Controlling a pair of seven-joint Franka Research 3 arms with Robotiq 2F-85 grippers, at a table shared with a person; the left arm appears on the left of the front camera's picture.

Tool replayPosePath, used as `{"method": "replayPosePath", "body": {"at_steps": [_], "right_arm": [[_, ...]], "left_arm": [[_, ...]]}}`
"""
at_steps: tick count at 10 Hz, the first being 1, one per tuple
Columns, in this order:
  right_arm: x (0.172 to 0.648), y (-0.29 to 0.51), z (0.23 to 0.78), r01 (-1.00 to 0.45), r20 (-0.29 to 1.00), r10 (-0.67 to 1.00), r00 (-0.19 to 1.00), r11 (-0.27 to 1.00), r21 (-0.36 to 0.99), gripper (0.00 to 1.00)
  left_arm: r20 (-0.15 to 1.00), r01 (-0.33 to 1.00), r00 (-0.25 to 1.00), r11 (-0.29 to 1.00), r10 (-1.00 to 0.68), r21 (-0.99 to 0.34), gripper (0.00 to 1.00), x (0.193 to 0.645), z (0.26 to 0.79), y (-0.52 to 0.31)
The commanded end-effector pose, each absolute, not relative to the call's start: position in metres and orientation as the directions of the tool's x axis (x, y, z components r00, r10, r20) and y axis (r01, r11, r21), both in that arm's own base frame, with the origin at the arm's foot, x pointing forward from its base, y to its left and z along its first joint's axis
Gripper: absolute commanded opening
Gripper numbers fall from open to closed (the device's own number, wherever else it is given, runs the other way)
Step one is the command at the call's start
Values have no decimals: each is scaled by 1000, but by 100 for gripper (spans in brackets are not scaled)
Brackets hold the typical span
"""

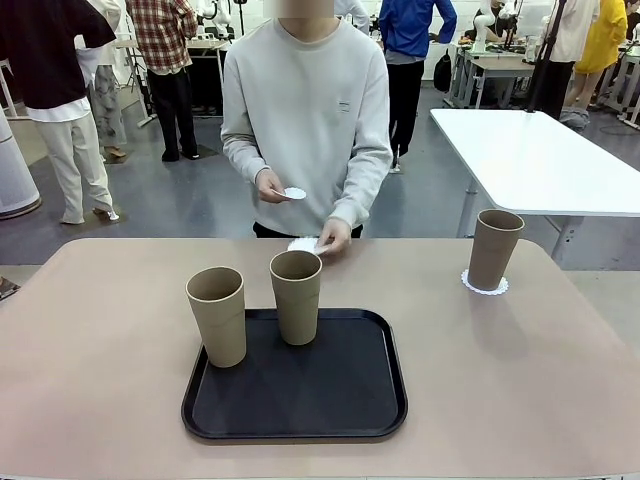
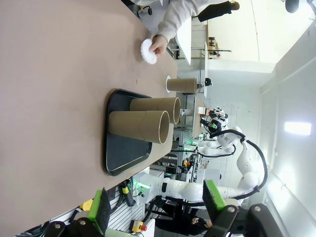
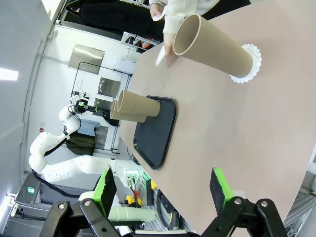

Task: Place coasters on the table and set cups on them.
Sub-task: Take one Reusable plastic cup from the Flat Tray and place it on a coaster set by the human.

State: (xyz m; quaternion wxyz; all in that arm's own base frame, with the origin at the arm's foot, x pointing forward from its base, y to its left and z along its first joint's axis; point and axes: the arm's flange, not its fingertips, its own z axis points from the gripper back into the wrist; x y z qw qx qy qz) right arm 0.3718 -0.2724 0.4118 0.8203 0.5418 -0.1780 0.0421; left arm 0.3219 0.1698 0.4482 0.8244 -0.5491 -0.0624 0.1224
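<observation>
Matte tapered cup (image 1: 495, 248) stands on lacy paper coaster (image 1: 467, 282)

The tray (image 1: 330, 400) lies on the near middle of the desk (image 1: 100, 340) in front of you. Two cups stand on its far left part: one cup (image 1: 217, 315) at the left edge, the second cup (image 1: 296, 296) just right of it and a little farther back. The third cup (image 1: 494, 248) stands on a coaster (image 1: 485, 287) at the far right, well apart from the tray. Behind the tray, at the far edge, the person's lower hand (image 1: 334, 236) holds a second coaster (image 1: 302, 244). The raised hand (image 1: 270, 186), up and to the left, holds a third coaster (image 1: 295, 193).
</observation>
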Motion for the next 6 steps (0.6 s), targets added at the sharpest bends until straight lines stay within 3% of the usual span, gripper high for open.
{"method": "replayPosePath", "body": {"at_steps": [1, 6], "right_arm": [[370, -270, 412, -256, 334, -131, 933, 410, 875, 100], [370, -270, 412, -256, 334, -131, 933, 410, 875, 100]], "left_arm": [[-24, -121, 962, 349, 271, -929, 100, 322, 450, 170], [-24, -121, 962, 349, 271, -929, 100, 322, 450, 170]]}}
